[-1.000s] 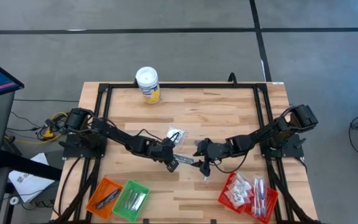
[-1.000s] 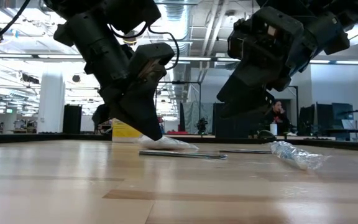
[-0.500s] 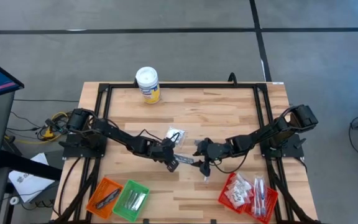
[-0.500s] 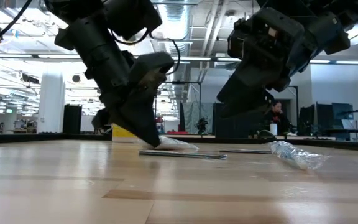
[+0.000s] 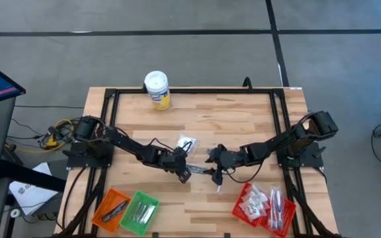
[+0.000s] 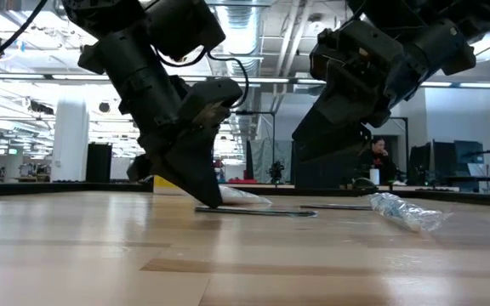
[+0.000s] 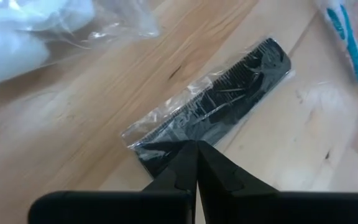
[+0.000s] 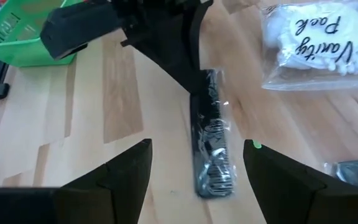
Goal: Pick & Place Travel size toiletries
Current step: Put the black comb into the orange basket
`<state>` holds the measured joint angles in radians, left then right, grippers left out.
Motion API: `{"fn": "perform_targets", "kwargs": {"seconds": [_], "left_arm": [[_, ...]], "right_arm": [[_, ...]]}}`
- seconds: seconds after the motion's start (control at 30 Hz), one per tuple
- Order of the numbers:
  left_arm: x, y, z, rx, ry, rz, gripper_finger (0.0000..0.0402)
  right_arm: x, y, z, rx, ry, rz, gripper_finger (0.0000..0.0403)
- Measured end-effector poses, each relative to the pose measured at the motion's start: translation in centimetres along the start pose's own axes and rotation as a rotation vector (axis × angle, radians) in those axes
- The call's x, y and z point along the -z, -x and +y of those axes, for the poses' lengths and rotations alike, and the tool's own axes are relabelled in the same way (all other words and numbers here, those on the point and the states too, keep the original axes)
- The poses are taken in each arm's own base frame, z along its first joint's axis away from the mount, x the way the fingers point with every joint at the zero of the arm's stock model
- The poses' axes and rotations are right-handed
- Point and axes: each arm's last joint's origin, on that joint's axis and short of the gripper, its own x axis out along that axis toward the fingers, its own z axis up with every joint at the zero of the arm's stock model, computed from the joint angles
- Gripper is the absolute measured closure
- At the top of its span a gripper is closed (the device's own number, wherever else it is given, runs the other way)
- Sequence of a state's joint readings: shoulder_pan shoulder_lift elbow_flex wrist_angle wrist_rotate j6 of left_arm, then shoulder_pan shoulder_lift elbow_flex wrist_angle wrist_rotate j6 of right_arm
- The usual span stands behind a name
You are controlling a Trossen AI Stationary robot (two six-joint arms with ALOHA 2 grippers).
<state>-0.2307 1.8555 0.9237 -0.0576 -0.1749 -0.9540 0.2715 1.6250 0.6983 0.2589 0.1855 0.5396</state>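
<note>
Two arms over table centre. Left gripper (image 7: 196, 163) pinched fully shut, tips pressing down on near end of one black comb (image 7: 219, 106) in clear wrap; comb lies flat on wood, mid-frame in high view. Right gripper (image 8: 194, 158) part open, empty, hovering over comb's other end. One vanity pack pouch (image 8: 312, 43) beside it. One wrapped toothbrush (image 6: 402, 211) lower right. Four baskets: orange (image 5: 110, 207), green (image 5: 139, 211), two red (image 5: 264, 209). One yellow canister (image 5: 157, 90) top centre.

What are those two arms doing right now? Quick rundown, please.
Left pincer shut, tip down on one end of the wrapped black comb. Right pincer open, over its other end. Vanity pack lies beside it, clear of both.
</note>
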Motion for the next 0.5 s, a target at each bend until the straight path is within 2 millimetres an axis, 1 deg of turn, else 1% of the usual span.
{"fn": "perform_targets", "kwargs": {"seconds": [0.17,0.27,0.33,0.43,0.5], "left_arm": [[0.4,-0.5,0.1,-0.010,0.007,0.008,0.0401],[0.0,0.4,-0.1,-0.020,0.002,-0.046,0.0401],[-0.3,1.1,-0.1,-0.027,-0.006,-0.073,0.0401],[-1.2,2.3,-0.6,0.018,0.006,-0.124,0.0401],[-1.2,2.3,-0.7,0.021,0.006,-0.125,0.0401]], "right_arm": [[0.7,-0.8,-0.2,0.009,-0.003,0.027,0.0157],[1.1,-1.1,-0.4,0.024,-0.023,0.054,0.0157],[1.0,-1.0,-0.3,0.018,-0.025,0.044,0.0157],[0.9,-1.0,-0.3,0.014,-0.022,0.037,0.0157],[0.8,-1.1,-0.4,0.016,-0.026,0.035,0.0157]]}}
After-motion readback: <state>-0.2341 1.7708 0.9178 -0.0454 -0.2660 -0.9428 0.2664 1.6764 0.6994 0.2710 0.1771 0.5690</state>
